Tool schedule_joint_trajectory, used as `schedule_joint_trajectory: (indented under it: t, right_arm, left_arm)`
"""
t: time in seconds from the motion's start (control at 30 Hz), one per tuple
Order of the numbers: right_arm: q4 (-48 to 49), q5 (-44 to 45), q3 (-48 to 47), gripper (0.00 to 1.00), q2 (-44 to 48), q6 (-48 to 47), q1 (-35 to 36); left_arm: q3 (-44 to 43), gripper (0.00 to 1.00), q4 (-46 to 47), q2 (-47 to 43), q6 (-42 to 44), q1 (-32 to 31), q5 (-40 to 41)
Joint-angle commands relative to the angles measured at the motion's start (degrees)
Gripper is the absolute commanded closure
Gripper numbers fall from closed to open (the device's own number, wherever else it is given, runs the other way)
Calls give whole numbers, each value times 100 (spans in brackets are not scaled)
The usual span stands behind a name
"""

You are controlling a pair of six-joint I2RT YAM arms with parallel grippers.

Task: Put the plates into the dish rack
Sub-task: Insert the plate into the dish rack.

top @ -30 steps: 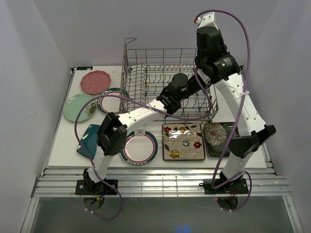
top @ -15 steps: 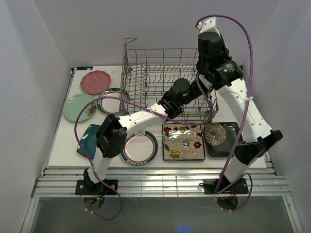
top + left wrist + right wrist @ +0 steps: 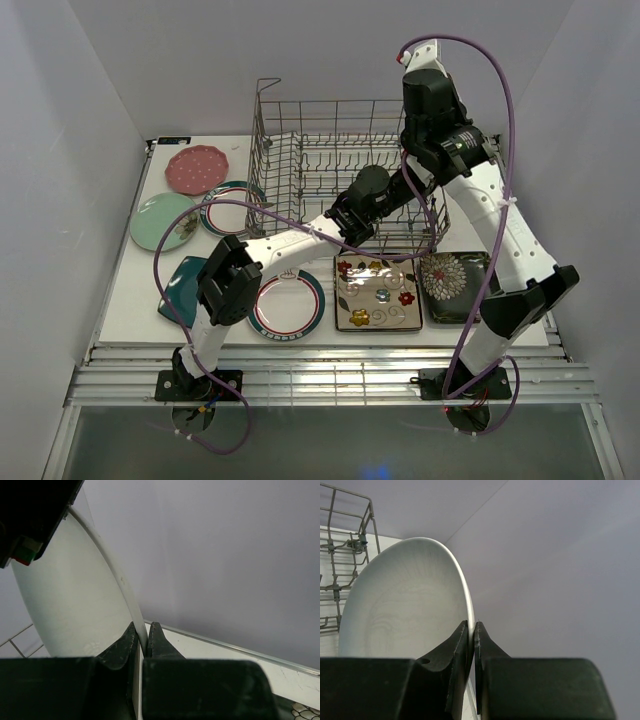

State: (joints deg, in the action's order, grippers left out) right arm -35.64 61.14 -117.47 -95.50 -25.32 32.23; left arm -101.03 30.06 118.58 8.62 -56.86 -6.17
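Top view: dish rack (image 3: pixel 300 165) sits upper centre, other plates (image 3: pixel 287 303) spread across the desk (image 3: pixel 130 310) from left to lower right.

Left wrist: left gripper (image 3: pixel 141 630) is clamped on the rim of the white oval plate (image 3: pixel 70 600), which fills the left side.

Right wrist: right gripper (image 3: pixel 471 627) is pinching that same plate's rim too, with the rack at upper left.

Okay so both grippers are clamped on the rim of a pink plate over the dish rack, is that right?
Not quite: it is a white plate, not a pink one, as both wrist views show. The left gripper and the right gripper are each clamped on its rim over the dish rack. The pink plate lies on the table.
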Motion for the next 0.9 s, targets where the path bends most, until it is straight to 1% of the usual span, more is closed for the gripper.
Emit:
schedule_joint_trajectory:
  t: [0.0, 0.13, 0.23, 0.87]
  right_arm:
    - [1314, -683, 49, 92, -249, -342, 354]
    - [1305, -718, 66, 92, -311, -333, 354]
    - [1314, -753, 119, 92, -329, -307, 337]
    - [1296, -1183, 435, 92, -539, -158, 126]
  left_arm:
    - [4, 100, -1003, -793, -810, -502, -1483]
    - [57, 100, -976, -784, -818, -475, -1527]
    - [40, 100, -959, -723, -1046, -422, -1589]
    - [13, 100, -888, -459, -1495, -203, -1843]
